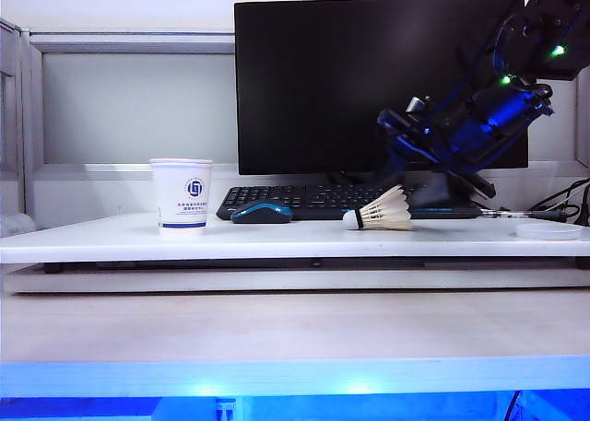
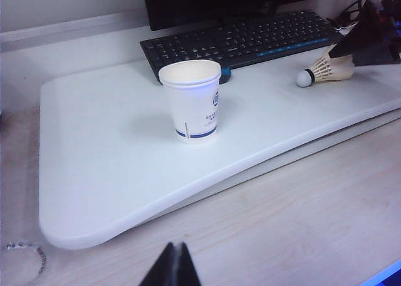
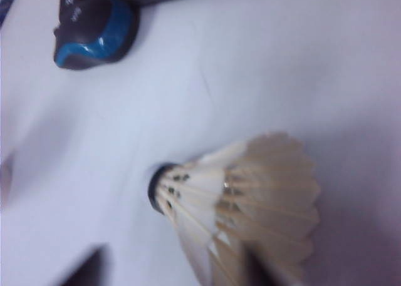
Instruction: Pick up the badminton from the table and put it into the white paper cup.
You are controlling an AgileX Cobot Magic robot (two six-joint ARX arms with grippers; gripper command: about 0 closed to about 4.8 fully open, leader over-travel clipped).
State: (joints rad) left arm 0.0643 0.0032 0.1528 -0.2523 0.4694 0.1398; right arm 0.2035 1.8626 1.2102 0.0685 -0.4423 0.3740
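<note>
Exterior view shows the badminton [image 1: 382,213] lying on its side on the table [image 1: 277,241], cork toward the cup [image 1: 182,195], which stands upright, well apart to the left. The right gripper [image 1: 461,186] hangs just behind the feather skirt; whether its jaws are wide or narrow I cannot tell, and nothing looks held. The left gripper [image 2: 171,268] sits parked off the table, jaws together. Grasp, carry and drop all remain.
</note>
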